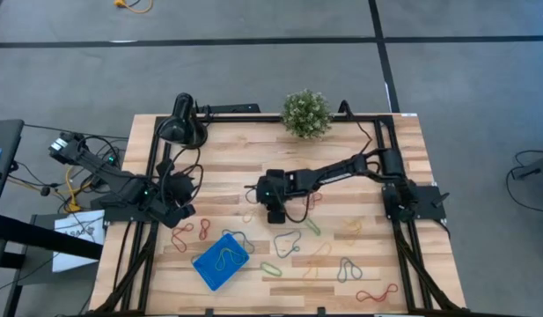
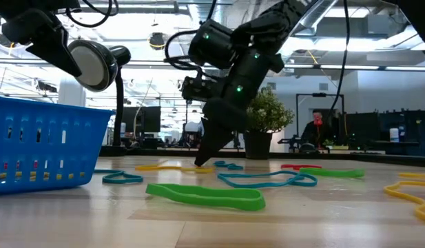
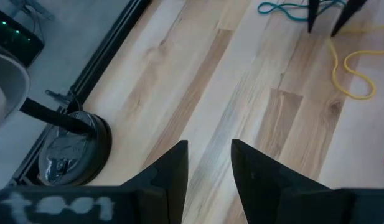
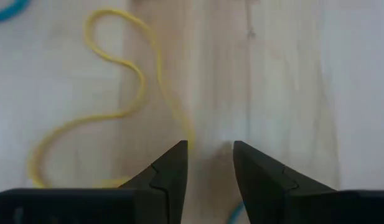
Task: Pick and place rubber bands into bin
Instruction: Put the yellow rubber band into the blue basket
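The rubber bands [image 1: 289, 244] lie scattered over the near half of the worktop [image 1: 236, 158], most of them between the two arms, and the bin [image 1: 222, 261] sits toward the left near corner with at least one band already curled in it. The right claw [image 4: 209, 163] is lowered almost to the wood near the middle of the worktop, its fingers parted and gripping nothing; a yellow band [image 4: 117, 93] runs just beside one fingertip rather than between the two. To do this pick well, the claw probably needs to shift sideways so that a strand of the loop crosses the gap, then press down until the tips meet the wood before closing, since such a thin, floppy band slips out easily. A slow lift should show whether it caught. The left claw [image 3: 209, 163] waits at the left edge near the black lamp [image 1: 183, 123], also parted and empty, well clear of the work.
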Available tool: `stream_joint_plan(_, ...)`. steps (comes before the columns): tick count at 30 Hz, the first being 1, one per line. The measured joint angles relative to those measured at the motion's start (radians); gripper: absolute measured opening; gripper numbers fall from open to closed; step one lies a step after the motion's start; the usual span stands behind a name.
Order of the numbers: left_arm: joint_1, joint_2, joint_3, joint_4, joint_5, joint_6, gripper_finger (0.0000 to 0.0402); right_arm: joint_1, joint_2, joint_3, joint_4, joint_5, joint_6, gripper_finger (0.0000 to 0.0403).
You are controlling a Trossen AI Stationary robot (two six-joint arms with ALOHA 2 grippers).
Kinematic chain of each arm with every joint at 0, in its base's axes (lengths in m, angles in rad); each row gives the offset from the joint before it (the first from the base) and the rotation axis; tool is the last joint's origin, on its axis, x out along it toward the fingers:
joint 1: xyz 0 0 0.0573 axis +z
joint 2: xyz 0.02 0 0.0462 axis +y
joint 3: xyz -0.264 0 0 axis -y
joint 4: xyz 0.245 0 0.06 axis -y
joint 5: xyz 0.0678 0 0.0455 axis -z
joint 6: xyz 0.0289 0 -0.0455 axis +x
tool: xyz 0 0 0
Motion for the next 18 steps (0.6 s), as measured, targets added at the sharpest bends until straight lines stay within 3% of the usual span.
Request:
stream_joint_plan(6,0.000,0.000,0.000,0.000,0.000,0.001,0.0112,-0.023,0.034,0.004,0.000,-0.132,0.009,0.0123)
stream_joint_plan(18,0.000,0.000,0.000,-0.001,0.000,0.003,0.0112,0.003,0.047,0.000,0.034,-0.118,0.026,0.0123)
